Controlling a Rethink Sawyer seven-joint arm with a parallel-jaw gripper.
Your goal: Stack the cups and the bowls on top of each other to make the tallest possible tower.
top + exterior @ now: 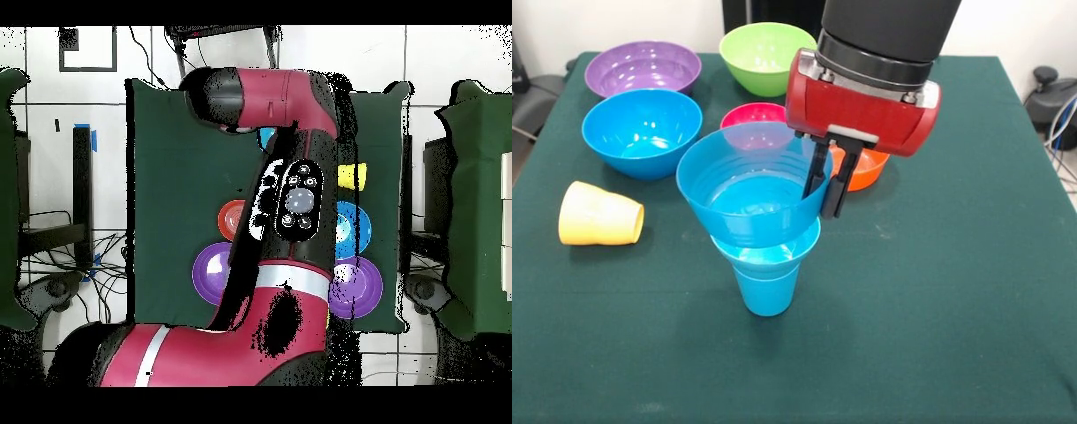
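Where the green table (971,291) is bare near the front, the tower (759,234) stands upright. It is a sky-blue cup (767,290) that gets thinner toward the bottom. A small blue bowl (770,252) sits in its mouth, and a wider blue bowl (746,194) is held above that one, so the tower opens up like a funnel. The wider bowl has faint rings around its smooth, shiny wall.

The gripper (826,181) hangs from a red and black arm. Its 2 thin black fingers (815,172) are close together and pinch the right rim of the wider bowl, one inside and one outside.

In the front view, the yellow cup (599,215) lies on its side to the left, well apart from the tower. It looks dull and has a ridge around its middle. Behind the tower sit another blue bowl (642,131), a purple bowl (643,69), a lime bowl (765,56), a pink-red bowl (752,114) and an orange bowl (863,168). All are round and glossy.

In the overhead view, the arm (270,220) covers the tower and the gripper. Only this view shows 2 purple bowls (214,272), one on each side of the arm. The yellow cup (351,176) shows there as well.
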